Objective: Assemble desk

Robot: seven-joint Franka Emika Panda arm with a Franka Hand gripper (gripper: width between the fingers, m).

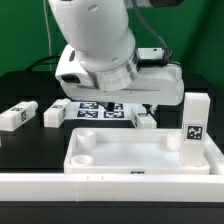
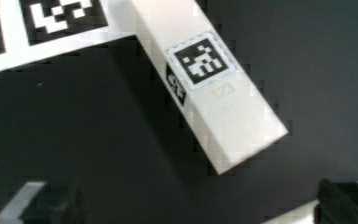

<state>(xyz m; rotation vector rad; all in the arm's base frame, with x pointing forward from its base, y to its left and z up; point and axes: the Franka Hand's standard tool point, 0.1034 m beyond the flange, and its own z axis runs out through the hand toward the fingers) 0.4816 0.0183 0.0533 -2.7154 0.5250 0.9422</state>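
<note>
Upright leg on desk top corner

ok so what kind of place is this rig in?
Looks like a robot lab test bench: green backdrop behind a black table, a marker board on it, and tagged white parts like the leg.

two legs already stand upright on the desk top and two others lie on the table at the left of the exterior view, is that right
Not quite: only one leg stands upright on the desk top, at its corner on the exterior view's right, as the exterior view shows. Two other legs do lie on the table at that view's left.
</note>
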